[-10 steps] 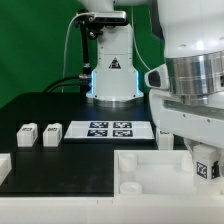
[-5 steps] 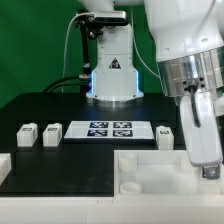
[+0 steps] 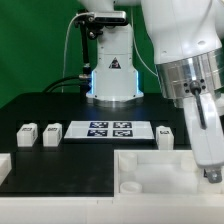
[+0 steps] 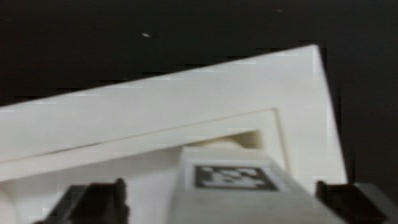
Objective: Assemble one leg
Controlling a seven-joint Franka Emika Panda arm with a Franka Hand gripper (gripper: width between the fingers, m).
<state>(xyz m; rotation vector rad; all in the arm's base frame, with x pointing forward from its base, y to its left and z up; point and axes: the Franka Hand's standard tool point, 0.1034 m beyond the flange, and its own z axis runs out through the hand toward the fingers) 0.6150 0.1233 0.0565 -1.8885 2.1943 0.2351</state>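
Note:
My gripper [image 3: 210, 168] hangs low over the right part of the large white tray-shaped piece [image 3: 150, 168]. In the wrist view a leg [image 4: 231, 185], a small white block with a black-and-white tag, stands between my fingers over the tray's corner [image 4: 267, 90]. My gripper [image 4: 228, 205] is open: both dark fingertips [image 4: 93, 203] stand clear of the leg's sides. In the exterior view this leg [image 3: 212, 173] shows only partly, below the hand. Three more legs lie on the black table: two at the exterior view's left [image 3: 26, 134] [image 3: 50, 133] and one right of the marker board [image 3: 166, 134].
The marker board [image 3: 110, 129] lies mid-table in front of the robot base [image 3: 112, 75]. A white part [image 3: 4, 166] sits at the exterior view's left edge. The table's far side ends at a green backdrop.
Since one second ago the wrist has turned; the hand has stayed almost in place. Hardly any motion in the last half second.

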